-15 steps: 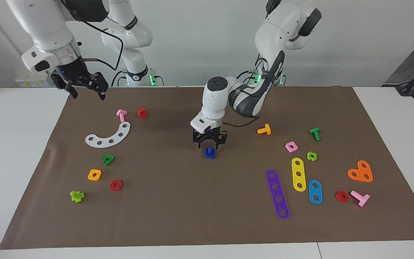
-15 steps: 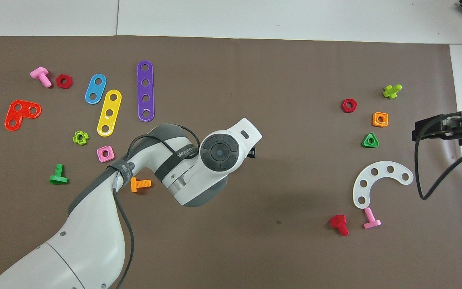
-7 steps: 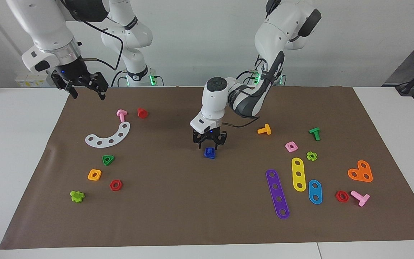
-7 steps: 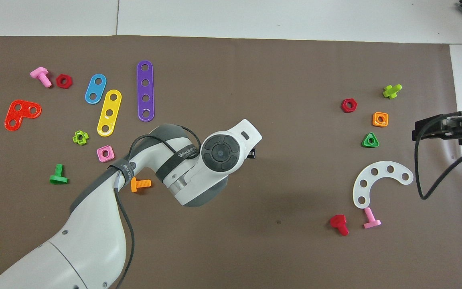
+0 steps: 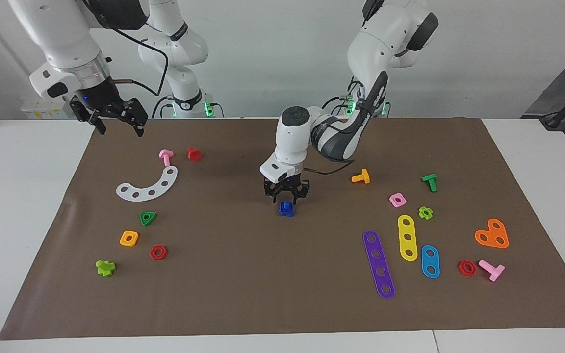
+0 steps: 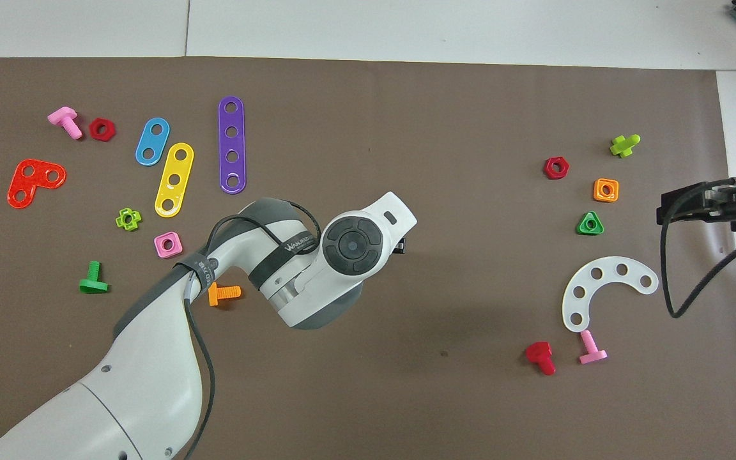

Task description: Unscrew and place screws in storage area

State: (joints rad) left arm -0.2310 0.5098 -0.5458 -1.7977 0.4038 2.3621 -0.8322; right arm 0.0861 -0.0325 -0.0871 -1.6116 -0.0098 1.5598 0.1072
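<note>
A dark-blue screw (image 5: 286, 209) stands in the middle of the brown mat (image 5: 243, 274), on what looks like a dark-blue base of the same colour. My left gripper (image 5: 286, 199) points straight down right over it, with its tips level with the screw's top. In the overhead view the left arm's wrist covers the screw, and only a black bit of the left gripper (image 6: 400, 245) shows. My right gripper (image 5: 120, 128) waits open and empty in the air over the mat's side edge at the right arm's end, and the right gripper (image 6: 664, 207) also shows in the overhead view.
Toward the right arm's end lie a white curved plate (image 5: 148, 185), pink (image 5: 166, 156) and red (image 5: 194, 154) bolts and several nuts. Toward the left arm's end lie an orange bolt (image 5: 361, 176), a green bolt (image 5: 429, 182), and purple (image 5: 378, 264), yellow (image 5: 407, 237) and blue (image 5: 430, 261) plates.
The left arm's wrist has shifted very slightly while staying over the dark-blue screw. The screw and the right arm have not moved.
</note>
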